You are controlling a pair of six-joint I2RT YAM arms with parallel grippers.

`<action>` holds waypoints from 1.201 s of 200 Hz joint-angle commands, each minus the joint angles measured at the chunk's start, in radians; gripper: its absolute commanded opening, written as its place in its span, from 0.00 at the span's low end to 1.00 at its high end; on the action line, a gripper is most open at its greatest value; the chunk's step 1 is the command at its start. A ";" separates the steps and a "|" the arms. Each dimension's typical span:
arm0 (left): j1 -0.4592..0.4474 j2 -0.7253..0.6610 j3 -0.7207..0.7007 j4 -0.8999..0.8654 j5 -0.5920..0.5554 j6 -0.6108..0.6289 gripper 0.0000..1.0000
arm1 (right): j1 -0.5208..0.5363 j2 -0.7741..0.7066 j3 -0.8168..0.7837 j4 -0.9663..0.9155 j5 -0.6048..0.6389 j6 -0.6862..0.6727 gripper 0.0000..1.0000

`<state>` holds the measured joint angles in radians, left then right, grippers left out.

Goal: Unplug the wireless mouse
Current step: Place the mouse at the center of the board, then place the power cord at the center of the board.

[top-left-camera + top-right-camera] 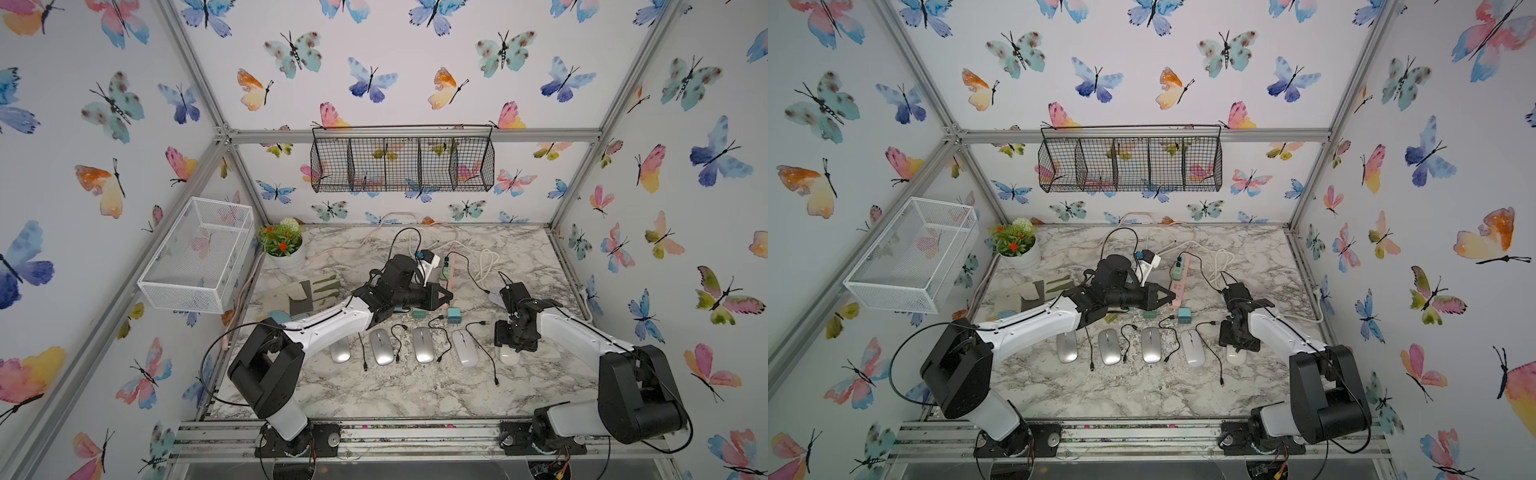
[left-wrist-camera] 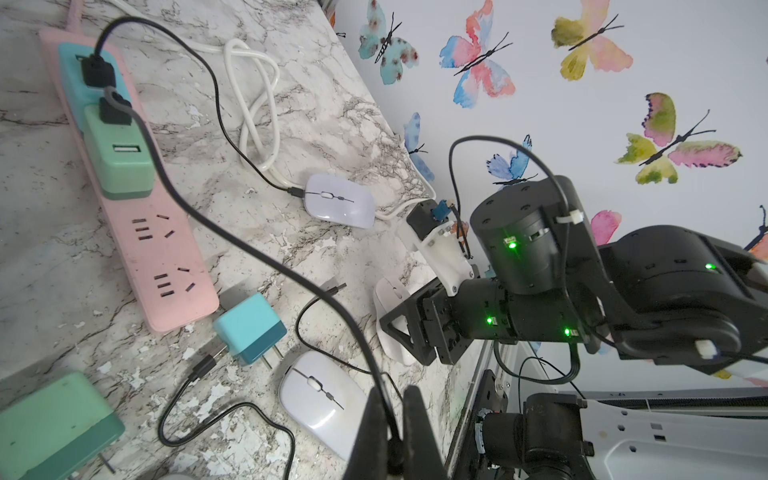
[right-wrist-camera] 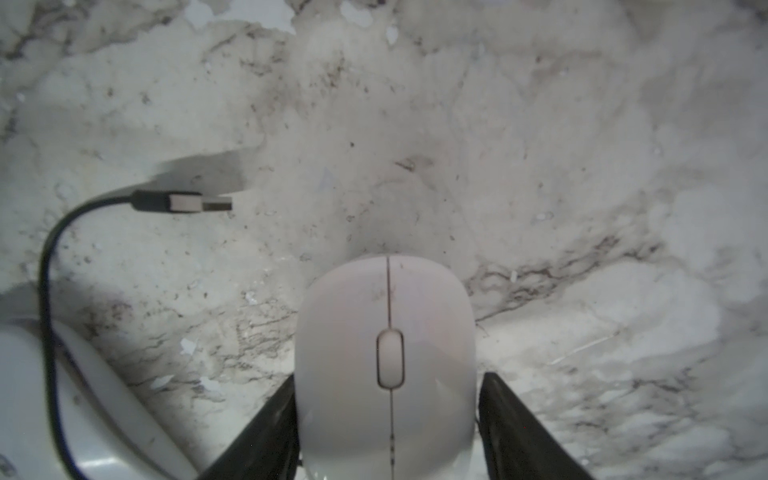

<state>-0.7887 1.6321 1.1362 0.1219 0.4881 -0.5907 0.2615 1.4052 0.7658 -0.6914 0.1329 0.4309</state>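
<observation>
- Off the near end of the pink power strip (image 2: 166, 257), toward the right arm, the white wireless mouse (image 3: 386, 299) lies flat on the marble tabletop (image 3: 540, 145), buttons up.
- The right gripper (image 3: 390, 380) straddles its rear with jaws slack: one finger touches a flank and the other stands just clear. I judge it is letting go of the mouse, now that the cable is out.
- The left gripper (image 2: 394, 395), by the strip's near end, is clenched on a black cable (image 2: 257, 249). This runs back to the green adapter (image 2: 120, 166) plugged into the strip. The cable's end is hidden.
- Mouse: matte white, centre seam, oval wheel. No cable at its nose, so I judge it unplugged.
</observation>
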 commanded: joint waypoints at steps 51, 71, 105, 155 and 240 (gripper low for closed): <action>-0.007 0.012 -0.009 -0.020 -0.028 0.041 0.00 | 0.002 -0.083 0.003 0.073 -0.072 -0.041 0.80; -0.008 0.011 -0.023 -0.054 -0.078 0.071 0.00 | 0.002 -0.151 -0.030 0.227 -0.222 -0.081 0.80; -0.001 0.048 -0.035 -0.111 -0.123 0.100 0.00 | -0.003 -0.130 -0.043 0.413 -0.373 -0.093 0.99; 0.023 0.108 0.006 -0.199 -0.270 0.127 0.32 | -0.005 -0.215 -0.158 0.712 -0.280 0.032 0.98; 0.027 0.327 0.394 -0.395 -0.522 0.246 0.99 | -0.035 -0.238 -0.147 0.700 -0.308 0.068 0.71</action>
<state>-0.7609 1.8771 1.4097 -0.1810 0.0937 -0.4019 0.2352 1.1572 0.6033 -0.0124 -0.1501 0.4706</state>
